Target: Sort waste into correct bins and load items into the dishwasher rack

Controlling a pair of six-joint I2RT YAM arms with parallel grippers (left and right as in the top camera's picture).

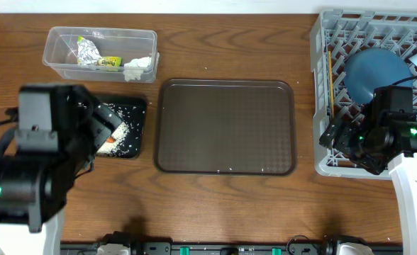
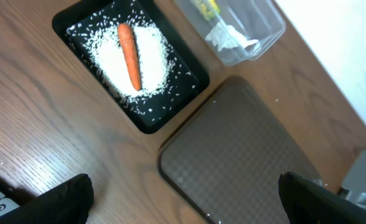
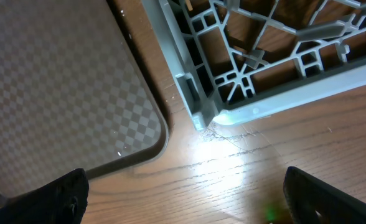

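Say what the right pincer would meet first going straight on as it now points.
Likely the bare table, in the gap between the brown tray and the dishwasher rack; nothing lies before the right pincer, though depth is unclear.

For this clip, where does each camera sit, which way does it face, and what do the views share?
Overhead: above the table, facing straight down; left arm and right arm show.
Left wrist: on the left arm, facing down at the black tray holding carrot and rice; fingertips of the open left hand at the bottom corners.
Right wrist: facing down at the rack corner; fingertips of the open right hand likewise.
Shared: brown tray appears in all three.
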